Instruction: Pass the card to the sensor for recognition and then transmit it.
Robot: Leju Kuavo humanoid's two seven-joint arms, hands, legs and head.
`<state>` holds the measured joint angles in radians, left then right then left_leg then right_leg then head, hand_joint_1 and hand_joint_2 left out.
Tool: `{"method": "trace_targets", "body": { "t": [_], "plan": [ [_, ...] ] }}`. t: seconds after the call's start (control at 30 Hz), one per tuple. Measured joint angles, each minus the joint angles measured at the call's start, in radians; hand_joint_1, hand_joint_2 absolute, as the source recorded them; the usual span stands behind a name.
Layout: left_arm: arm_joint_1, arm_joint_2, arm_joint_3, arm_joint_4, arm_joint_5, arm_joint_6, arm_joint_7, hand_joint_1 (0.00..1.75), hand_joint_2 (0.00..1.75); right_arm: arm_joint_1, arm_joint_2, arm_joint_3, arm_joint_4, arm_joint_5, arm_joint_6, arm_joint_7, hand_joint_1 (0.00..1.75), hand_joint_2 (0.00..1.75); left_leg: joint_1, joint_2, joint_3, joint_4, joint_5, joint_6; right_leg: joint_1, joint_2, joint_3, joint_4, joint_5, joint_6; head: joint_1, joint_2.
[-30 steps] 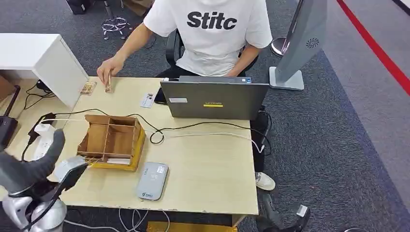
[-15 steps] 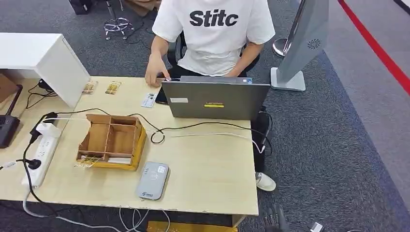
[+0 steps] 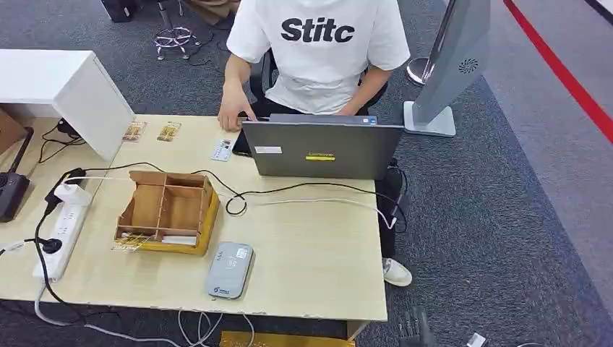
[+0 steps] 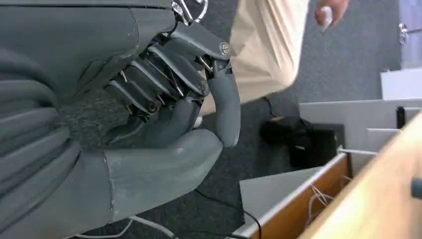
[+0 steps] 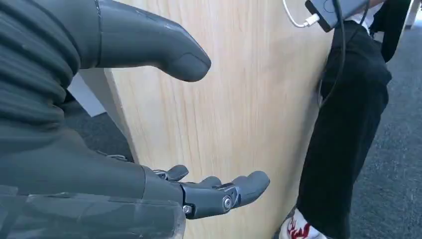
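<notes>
Head view, one grey sensor [image 3: 228, 270] near edge of surface [image 3: 311, 246], one wooden box [image 3: 166, 210], two cards [image 3: 169, 131] far left, left hand [image 4: 164, 119] curled empty, right hand [image 5: 149, 114] spread empty.

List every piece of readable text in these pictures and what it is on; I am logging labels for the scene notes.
"Stitc": black letters on the person's white T-shirt.
Yellow label on the laptop lid: too small to read.
Print on the grey card sensor: too blurred to read.
White card beside the laptop: print too small to read.
Round emblem on the grey stand: a sign, no letters legible.
</notes>
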<state>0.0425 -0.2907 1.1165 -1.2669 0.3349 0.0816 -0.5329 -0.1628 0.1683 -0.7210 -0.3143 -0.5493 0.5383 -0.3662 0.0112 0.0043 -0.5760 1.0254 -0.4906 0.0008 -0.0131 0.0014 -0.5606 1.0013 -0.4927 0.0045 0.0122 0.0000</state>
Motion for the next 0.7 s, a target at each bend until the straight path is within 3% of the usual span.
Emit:
{"method": "trace_targets", "body": {
  "t": [0.23,0.27,0.3,0.4,0.57,0.6,0.63,0.7],
  "plan": [
    [-0.018,0.0,0.036,0.051,0.0,0.0,0.0,1.75,1.75,-0.001,0.0,-0.002,0.0,0.0,0.0,0.0,0.0,1.75,0.0,0.0,0.0,0.0,0.0,0.0,0.0,0.0,0.0,0.0,0.0,0.0,0.0,0.0],
    [-0.019,0.0,0.037,0.055,0.0,0.0,0.0,1.75,1.75,-0.001,0.0,-0.002,0.0,0.0,0.0,0.0,1.71,1.75,0.0,0.0,0.0,0.0,0.0,0.0,0.0,0.0,0.0,0.0,0.0,0.0,0.0,0.0],
    [-0.021,0.0,0.039,0.06,0.0,0.0,0.0,1.75,1.75,-0.001,0.0,-0.002,0.0,0.0,0.0,0.0,1.75,1.75,0.0,0.0,0.0,0.0,0.0,0.0,0.0,0.0,0.0,0.0,0.0,0.0,0.0,0.0],
    [-0.032,0.001,0.053,0.092,0.005,0.016,0.063,1.75,1.75,-0.002,0.0,-0.002,0.0,0.001,0.001,0.0,1.75,1.75,0.0,0.0,0.0,0.0,0.0,0.0,0.0,0.0,0.0,0.0,0.0,0.0,0.0,0.0],
    [-0.069,0.057,0.107,0.399,0.021,0.031,0.107,1.75,1.75,-0.014,0.0,-0.002,0.0,-0.002,0.001,0.005,1.75,1.75,0.0,0.0,0.0,0.0,0.0,0.0,0.0,0.0,0.0,0.0,0.0,0.0,-0.002,0.0],
    [-0.075,0.068,0.113,0.468,0.018,0.042,0.111,0.98,1.75,-0.017,-0.001,-0.002,0.0,-0.005,0.003,0.006,0.0,1.75,0.0,0.0,0.0,0.0,0.0,0.0,0.0,0.0,0.0,0.0,0.0,0.0,-0.001,0.0],
    [-0.08,0.076,0.116,0.532,0.008,0.058,0.114,0.0,1.75,-0.02,-0.001,-0.002,0.0,-0.005,0.004,0.006,0.0,1.75,0.0,0.0,0.0,0.0,0.0,0.0,0.0,0.0,0.0,0.0,0.0,0.0,-0.002,0.0],
    [-0.087,0.089,0.117,0.64,-0.02,0.079,0.14,0.0,1.75,-0.024,-0.001,-0.002,0.0,-0.014,0.008,0.008,0.0,1.75,0.0,0.0,0.0,0.001,0.0,0.0,0.0,0.0,0.0,0.0,0.0,0.0,-0.001,0.0]
  ]
}}
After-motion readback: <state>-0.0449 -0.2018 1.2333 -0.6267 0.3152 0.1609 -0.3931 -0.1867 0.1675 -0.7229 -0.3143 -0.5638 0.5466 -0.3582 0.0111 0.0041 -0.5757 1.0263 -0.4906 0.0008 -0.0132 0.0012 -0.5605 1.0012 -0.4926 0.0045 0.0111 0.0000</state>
